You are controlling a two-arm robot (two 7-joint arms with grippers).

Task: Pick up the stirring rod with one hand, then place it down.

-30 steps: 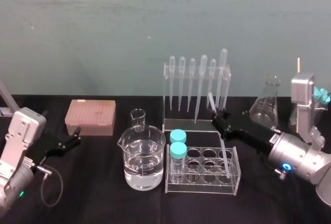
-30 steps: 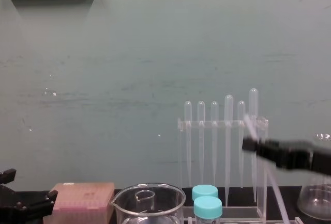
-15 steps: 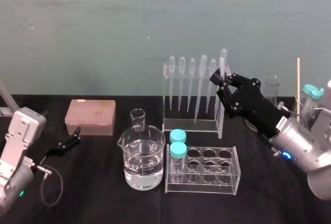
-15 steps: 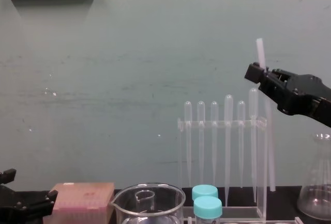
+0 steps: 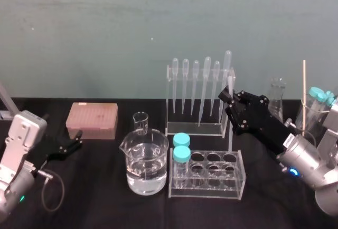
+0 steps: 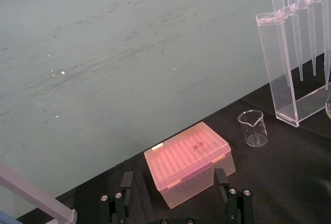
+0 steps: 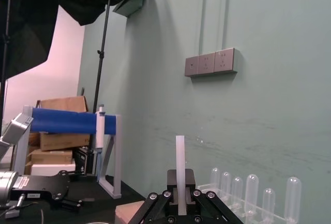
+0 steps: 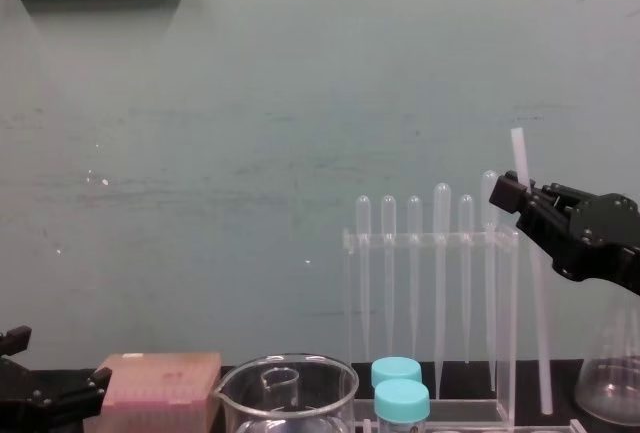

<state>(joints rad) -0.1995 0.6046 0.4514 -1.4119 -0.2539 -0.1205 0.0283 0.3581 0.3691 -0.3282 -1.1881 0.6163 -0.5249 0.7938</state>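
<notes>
My right gripper [image 5: 231, 99] is shut on the stirring rod [image 5: 231, 134], a thin translucent-white stick held nearly upright. The grip sits near the rod's upper part, and a short length pokes up above the fingers [image 7: 180, 157]. In the chest view the rod [image 8: 536, 313] hangs down from the gripper [image 8: 512, 193] just right of the pipette stand. Its lower end hovers by the back right corner of the clear test-tube rack [image 5: 238, 186]. My left gripper [image 5: 76, 140] rests parked and open at the left, near the pink box, its fingers [image 6: 234, 203] spread apart.
A water-filled beaker [image 5: 144, 165] and a small beaker [image 5: 140, 121] stand left of the rack, which holds two teal-capped tubes [image 5: 181, 155]. Behind is the pipette stand [image 5: 199, 94]. A pink tip box [image 5: 92, 119] sits far left, a flask [image 5: 277, 99] far right.
The right gripper lifted the rod out of the test-tube rack and turned it from tilted to upright. It rose high, then came down a little. The left arm stayed still.
</notes>
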